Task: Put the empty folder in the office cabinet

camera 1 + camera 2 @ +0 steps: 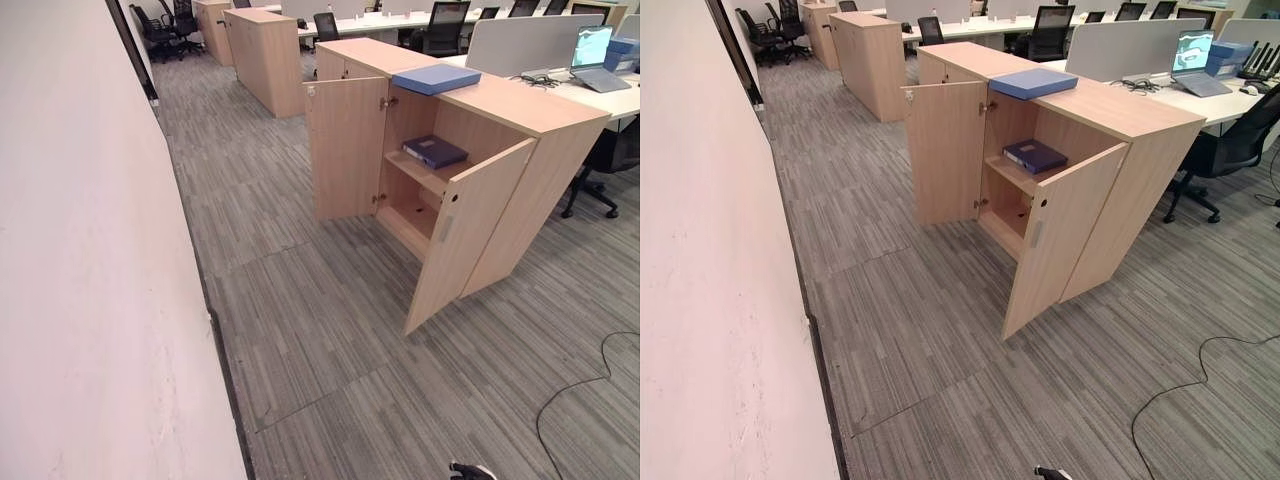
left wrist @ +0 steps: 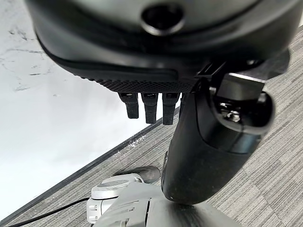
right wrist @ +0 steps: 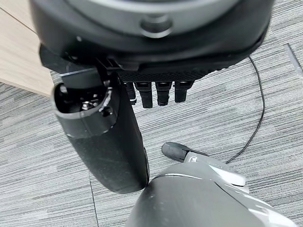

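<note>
Both our hands hang empty at our sides right now. The left hand [image 2: 199, 142] shows up close in its wrist view, fingers [image 2: 151, 106] hanging straight and loose with nothing between them and the thumb, just the grey striped carpet [image 2: 265, 179] and the base of a white wall [image 2: 57, 132] past it. Same deal with the right hand [image 3: 109, 142]: fingers relaxed and apart, holding nothing, carpet underneath and a bit of light wood panel [image 3: 19, 56] off to one side.

Looking outward from the head, the office cabinet [image 1: 520, 130] stands ahead of us, well apart from either hand. Both its doors are swung open, the left door [image 1: 345, 150] and the right door [image 1: 465, 235]. The light blue folder [image 1: 436, 78] lies flat on the cabinet's top, near the front edge, above the opening. Inside, on the middle shelf [image 1: 420, 172], a darker blue folder [image 1: 435, 151] lies flat too. The lower compartment looks empty, just bare wood down there.

Behind the cabinet there's a white table [image 1: 610, 98] with a laptop [image 1: 595, 60] on it, and black office chairs [image 1: 440, 28] further back. More wooden cabinets [image 1: 265, 55] line the aisle.
</note>
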Motion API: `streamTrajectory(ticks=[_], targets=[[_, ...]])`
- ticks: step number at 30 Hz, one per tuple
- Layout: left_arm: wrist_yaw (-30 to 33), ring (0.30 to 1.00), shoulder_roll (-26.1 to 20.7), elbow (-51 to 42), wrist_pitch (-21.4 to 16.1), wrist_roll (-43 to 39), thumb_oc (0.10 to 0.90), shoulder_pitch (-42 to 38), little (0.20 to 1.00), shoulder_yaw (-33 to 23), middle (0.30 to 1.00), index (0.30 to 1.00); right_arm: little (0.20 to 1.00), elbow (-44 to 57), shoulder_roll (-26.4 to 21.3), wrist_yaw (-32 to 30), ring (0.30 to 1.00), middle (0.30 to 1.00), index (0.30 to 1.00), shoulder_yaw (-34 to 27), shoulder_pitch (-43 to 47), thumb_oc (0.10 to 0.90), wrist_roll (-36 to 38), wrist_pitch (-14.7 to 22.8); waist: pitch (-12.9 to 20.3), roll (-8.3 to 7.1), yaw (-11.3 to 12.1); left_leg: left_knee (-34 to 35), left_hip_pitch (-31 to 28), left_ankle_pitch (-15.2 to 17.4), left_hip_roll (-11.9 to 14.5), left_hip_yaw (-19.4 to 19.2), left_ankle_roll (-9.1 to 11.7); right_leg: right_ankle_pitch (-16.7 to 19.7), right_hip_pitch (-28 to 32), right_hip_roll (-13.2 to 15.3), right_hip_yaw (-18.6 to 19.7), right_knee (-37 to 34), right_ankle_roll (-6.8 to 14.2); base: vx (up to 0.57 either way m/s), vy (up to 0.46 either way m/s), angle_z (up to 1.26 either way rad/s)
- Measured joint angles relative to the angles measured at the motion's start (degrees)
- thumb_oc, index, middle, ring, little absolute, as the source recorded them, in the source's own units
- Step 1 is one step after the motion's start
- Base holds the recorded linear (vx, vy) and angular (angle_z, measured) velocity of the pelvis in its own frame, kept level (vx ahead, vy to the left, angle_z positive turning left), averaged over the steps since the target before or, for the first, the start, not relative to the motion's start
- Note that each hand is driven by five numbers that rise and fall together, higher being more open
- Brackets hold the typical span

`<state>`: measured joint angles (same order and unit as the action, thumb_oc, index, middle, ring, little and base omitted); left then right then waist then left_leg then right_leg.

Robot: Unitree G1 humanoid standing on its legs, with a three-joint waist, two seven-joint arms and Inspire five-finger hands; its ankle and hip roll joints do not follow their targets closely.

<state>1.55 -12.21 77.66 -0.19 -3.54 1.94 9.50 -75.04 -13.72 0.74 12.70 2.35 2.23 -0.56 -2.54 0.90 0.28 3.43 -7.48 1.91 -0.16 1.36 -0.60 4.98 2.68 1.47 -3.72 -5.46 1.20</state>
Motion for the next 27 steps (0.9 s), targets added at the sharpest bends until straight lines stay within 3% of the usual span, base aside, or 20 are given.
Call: streamTrajectory(ticks=[11, 22, 23, 24, 27], targets=[[-0.9, 0.9, -0.2, 0.4, 0.1, 0.4, 0.8, -0.1, 0.9, 0.1, 0.9, 0.9, 0.9, 0.0, 0.0, 0.1, 0.9, 0.9, 0.9, 0.0, -0.2, 0.8, 0.0, -0.1, 0.1, -0.05, 0.0, 0.0, -0.5, 0.0, 0.0, 0.0, 0.0, 0.0, 0.4, 0.1, 0.0, 0.0, 0.0, 0.0, 0.0, 0.0], [-0.8, 0.9, -0.3, 0.7, 0.2, -0.8, 0.8, -0.5, 0.9, -0.9, 0.9, 0.9, 0.9, 0.0, -0.2, 0.3, 0.9, 0.9, 0.9, 0.0, 0.2, 0.8, 0.2, 0.0, 0.1, -0.32, 0.0, -1.1, 3.1, -0.1, 0.6, 0.6, 0.2, -0.5, -2.2, -0.2, -1.5, 0.6, 0.0, 0.02, -0.071, 0.04], [-0.8, 0.9, -0.5, 1.2, 0.1, -1.0, 0.8, -1.2, 0.9, -0.8, 0.9, 0.9, 0.9, -0.1, -0.1, 0.5, 0.9, 0.9, 0.9, 0.0, 0.5, 0.8, 0.4, 0.0, -0.2, -0.76, 0.1, -4.2, 4.9, 0.9, 0.4, 0.7, 0.6, -0.8, -2.9, 0.2, -1.5, 1.3, -0.2, 0.03, -0.112, 0.19], [-0.8, 0.9, -1.1, 1.9, 0.1, -2.2, 0.8, -2.8, 0.9, -1.4, 0.9, 0.9, 0.9, -0.5, 0.3, 0.6, 0.9, 0.9, 0.9, 0.1, 1.9, 0.8, 0.5, 0.0, -1.7, -2.27, 0.3, -15.0, 10.4, 2.4, -0.4, 0.5, 3.6, -3.5, -5.1, 1.1, -2.2, 5.2, -1.6, 0.05, -0.056, 0.24], [-0.4, 0.9, -1.0, 3.0, -0.2, -3.1, 0.8, -5.4, 0.9, -2.6, 0.9, 0.9, 0.9, -4.2, -0.2, 1.0, 0.9, 0.9, 0.9, 1.5, 3.4, 0.8, 0.2, -0.2, -4.3, -3.75, 2.2, -35.8, 20.0, -0.5, -1.4, 0.7, 8.1, -4.6, -3.7, 2.0, -2.4, 7.1, -2.5, 0.13, -0.039, 0.11]])
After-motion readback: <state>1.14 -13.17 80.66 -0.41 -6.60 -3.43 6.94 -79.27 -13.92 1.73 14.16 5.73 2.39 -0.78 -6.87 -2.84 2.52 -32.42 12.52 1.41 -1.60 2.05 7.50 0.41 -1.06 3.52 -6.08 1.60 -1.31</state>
